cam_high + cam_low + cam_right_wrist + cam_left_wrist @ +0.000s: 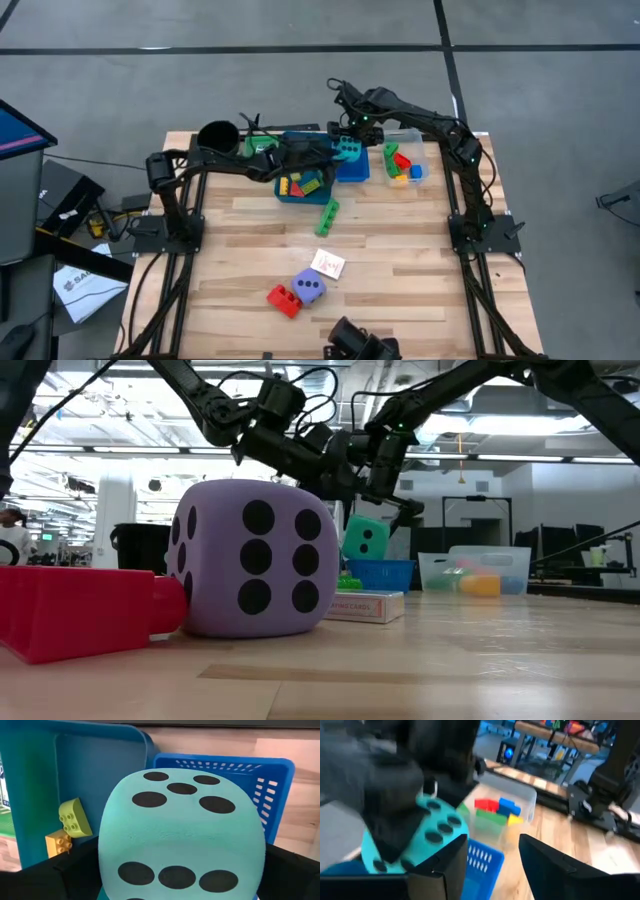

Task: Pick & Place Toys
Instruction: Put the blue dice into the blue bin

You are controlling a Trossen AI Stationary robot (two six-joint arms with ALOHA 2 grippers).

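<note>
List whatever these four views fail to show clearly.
- Blue tray, high view: part of its contents hidden under both arms and the teal dice.
- Clear tray, low view: bricks behind its cloudy wall are blurred.
- White card, low view: partly blocked by the purple dice.
- Left wrist view: motion blur smears the near dark parts.
</note>
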